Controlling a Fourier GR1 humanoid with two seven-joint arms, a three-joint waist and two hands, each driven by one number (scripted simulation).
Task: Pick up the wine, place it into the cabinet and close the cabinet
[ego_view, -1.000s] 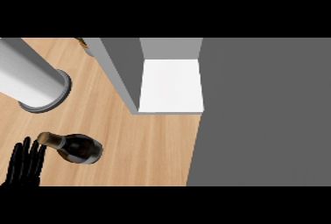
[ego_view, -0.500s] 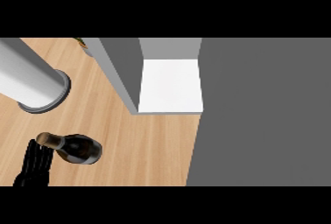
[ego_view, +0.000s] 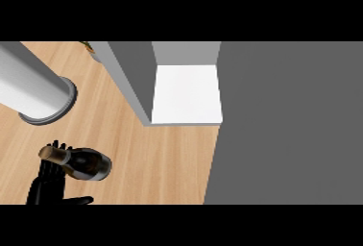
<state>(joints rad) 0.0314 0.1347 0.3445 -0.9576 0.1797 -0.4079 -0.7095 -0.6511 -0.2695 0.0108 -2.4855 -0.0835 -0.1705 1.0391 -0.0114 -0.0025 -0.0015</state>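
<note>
A dark wine bottle (ego_view: 86, 165) with a tan cork top stands on the wooden counter (ego_view: 163, 163) at the lower left, seen from above. My left hand (ego_view: 48, 185) is just left of it, fingers straight and pointing up, thumb stretched out to the right below the bottle. The bottle's neck overlaps the fingers; the hand is open, not curled round it. The cabinet (ego_view: 186, 93) stands open above and to the right, showing a white shelf floor, with its grey door (ego_view: 127, 77) swung toward the right. The right hand shows nowhere.
A tall grey cylinder (ego_view: 28, 89) on a round base stands at the left edge, above the bottle. A flat grey surface (ego_view: 291, 125) fills the whole right side, bordering the counter. A small object (ego_view: 89, 46) peeks out at the top beside the cabinet's left wall.
The left hand has shifted right, from beside the bottle's cork to right against the bottle, and its thumb now shows below the bottle. The bottle has not moved.
</note>
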